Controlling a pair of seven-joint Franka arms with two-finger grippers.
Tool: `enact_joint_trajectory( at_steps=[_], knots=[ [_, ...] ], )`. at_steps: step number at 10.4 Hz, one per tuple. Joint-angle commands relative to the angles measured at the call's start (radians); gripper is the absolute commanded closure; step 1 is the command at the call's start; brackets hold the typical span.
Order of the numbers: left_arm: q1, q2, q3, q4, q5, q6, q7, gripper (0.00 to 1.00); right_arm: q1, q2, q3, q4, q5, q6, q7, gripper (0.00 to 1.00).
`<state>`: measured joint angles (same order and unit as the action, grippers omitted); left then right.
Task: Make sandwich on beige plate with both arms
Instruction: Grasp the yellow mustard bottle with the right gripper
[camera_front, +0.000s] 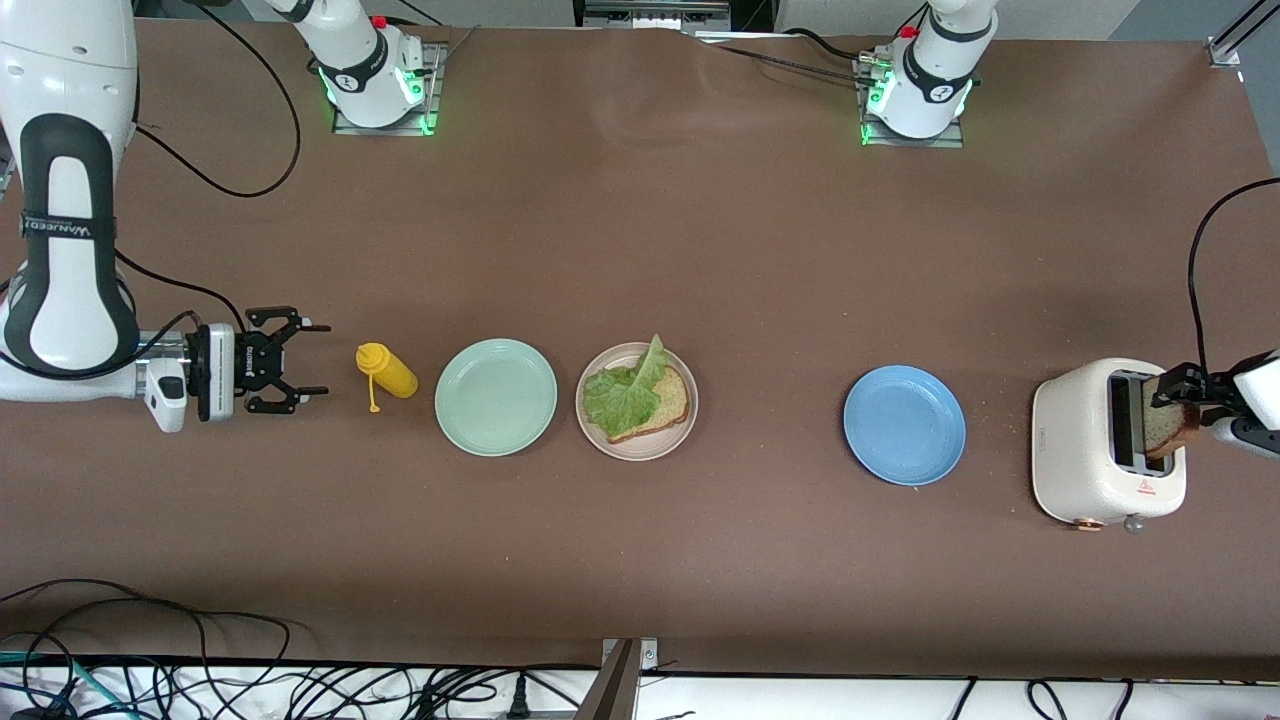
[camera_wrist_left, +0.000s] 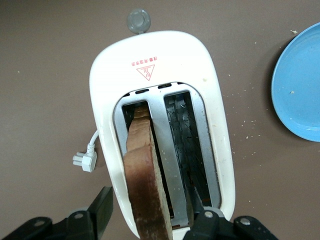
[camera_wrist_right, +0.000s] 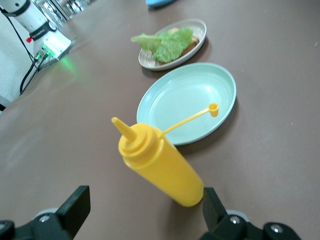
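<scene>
The beige plate sits mid-table with one brown bread slice on it and a green lettuce leaf on top. It also shows in the right wrist view with the lettuce. A second bread slice stands up out of a slot of the white toaster. My left gripper is open over the toaster, with its fingers on either side of that slice and a gap on each side. My right gripper is open and empty near the table, facing a yellow squeeze bottle.
A mint green plate lies between the yellow bottle and the beige plate. A blue plate lies between the beige plate and the toaster. The toaster's white plug lies on the table beside it. Cables run along the table's near edge.
</scene>
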<state>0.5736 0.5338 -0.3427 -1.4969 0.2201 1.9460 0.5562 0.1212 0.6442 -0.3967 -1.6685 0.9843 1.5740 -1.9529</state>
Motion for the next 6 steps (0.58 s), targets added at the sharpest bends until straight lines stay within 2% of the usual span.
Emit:
enact_joint_trajectory(
  at_steps=[1, 3, 6],
  knots=[
    [0.0, 0.021, -0.004, 0.024, -0.007, 0.002, -0.005, 0.34, -0.024, 0.025, 0.009, -0.02, 0.082, -0.029, -0.139, 0.0],
    [0.002, 0.021, -0.004, 0.024, -0.007, 0.002, -0.005, 0.43, -0.021, 0.054, 0.015, -0.036, 0.121, -0.032, -0.226, 0.0],
    [0.0, 0.021, -0.004, 0.024, -0.007, 0.002, -0.005, 0.69, -0.015, 0.112, 0.032, -0.03, 0.212, -0.039, -0.304, 0.0]
  ],
)
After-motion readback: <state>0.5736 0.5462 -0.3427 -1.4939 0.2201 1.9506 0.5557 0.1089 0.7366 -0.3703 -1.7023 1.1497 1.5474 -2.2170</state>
